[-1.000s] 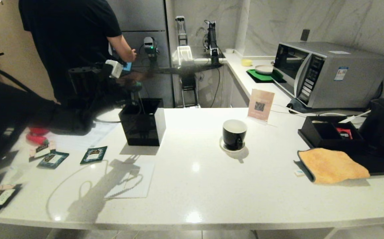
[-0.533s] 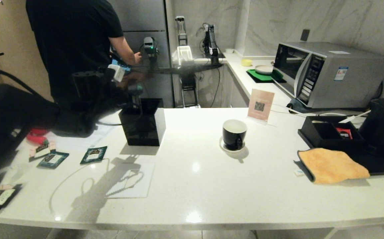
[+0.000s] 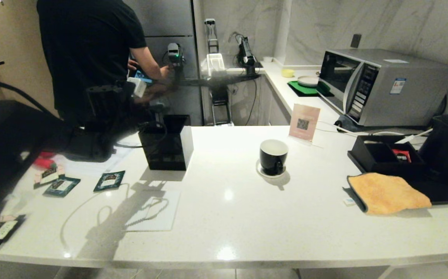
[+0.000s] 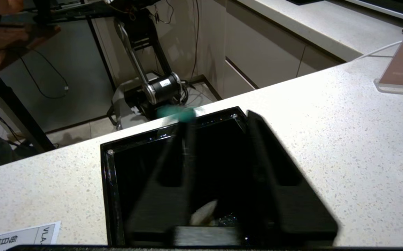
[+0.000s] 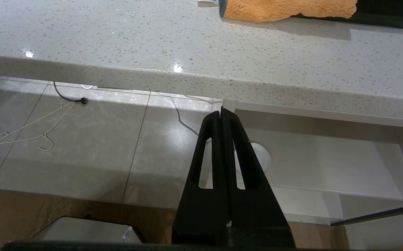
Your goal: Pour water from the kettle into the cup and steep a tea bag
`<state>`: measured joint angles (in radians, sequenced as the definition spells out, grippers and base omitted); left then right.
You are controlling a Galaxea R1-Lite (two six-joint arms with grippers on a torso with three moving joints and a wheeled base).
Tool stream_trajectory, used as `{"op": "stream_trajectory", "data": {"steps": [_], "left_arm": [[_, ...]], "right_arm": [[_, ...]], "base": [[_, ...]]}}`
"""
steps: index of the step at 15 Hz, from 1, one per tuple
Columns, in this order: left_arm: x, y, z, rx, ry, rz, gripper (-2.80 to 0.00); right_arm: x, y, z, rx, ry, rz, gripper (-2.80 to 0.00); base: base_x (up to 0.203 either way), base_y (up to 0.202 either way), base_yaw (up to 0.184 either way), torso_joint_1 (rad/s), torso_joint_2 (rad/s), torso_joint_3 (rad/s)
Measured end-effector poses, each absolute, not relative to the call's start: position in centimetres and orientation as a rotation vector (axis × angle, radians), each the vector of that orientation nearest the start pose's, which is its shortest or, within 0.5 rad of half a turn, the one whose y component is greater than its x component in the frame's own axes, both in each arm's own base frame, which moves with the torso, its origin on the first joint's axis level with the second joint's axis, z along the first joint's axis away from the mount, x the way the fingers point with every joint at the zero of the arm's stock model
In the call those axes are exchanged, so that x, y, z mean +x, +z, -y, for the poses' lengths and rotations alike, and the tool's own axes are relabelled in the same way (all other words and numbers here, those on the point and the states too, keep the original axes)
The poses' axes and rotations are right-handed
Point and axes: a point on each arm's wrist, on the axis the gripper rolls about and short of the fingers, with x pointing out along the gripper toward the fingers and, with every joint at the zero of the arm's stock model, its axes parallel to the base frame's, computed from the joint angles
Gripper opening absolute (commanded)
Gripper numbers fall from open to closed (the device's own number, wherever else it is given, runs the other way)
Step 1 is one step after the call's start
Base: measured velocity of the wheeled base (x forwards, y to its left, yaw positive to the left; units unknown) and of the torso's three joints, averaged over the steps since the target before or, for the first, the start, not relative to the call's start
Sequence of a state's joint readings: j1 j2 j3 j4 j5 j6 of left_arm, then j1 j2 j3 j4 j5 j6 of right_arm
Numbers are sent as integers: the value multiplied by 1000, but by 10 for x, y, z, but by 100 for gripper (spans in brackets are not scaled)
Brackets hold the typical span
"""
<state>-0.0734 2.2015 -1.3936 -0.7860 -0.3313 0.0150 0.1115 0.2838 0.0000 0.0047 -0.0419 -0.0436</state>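
The left gripper (image 4: 218,118), which sat shut over the black open-topped square box (image 3: 166,143) a moment ago, now has its jaws parted above the box's opening, and a blurred teal scrap (image 4: 176,113) shows at one fingertip with a pale scrap (image 4: 204,212) down inside; this looks like a wrapper being let go into the box, so the tea-bag part seems under way while pouring is not yet started. The right gripper (image 5: 221,113) hangs parked just past the counter (image 3: 247,217) edge, its jaws pressed together and empty. On the counter stand 1 cup (image 3: 273,156) on 1 saucer (image 3: 263,173), centre, and 1 kettle (image 3: 447,149) far right, well apart from the cup. There are also 1 orange cloth (image 3: 388,192), 1 microwave (image 3: 382,86), at least 4 tea packets (image 3: 109,180) and 1 person (image 3: 88,50) behind.
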Motion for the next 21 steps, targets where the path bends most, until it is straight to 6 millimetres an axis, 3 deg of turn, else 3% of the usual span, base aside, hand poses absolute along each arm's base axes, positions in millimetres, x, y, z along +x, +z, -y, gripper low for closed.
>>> {"op": "stream_trajectory", "data": {"steps": [12,21], "left_arm": [[450,168,42,17,-410,-18,0],[439,191,44,20,-413,23,0]], "right_arm": [[-1,78,1,-66,76,-286,-280],[-1,78,1,-65,76,-286,-280]], "base": [[0,0,0,0,0,0],[0,0,0,0,0,0]]}}
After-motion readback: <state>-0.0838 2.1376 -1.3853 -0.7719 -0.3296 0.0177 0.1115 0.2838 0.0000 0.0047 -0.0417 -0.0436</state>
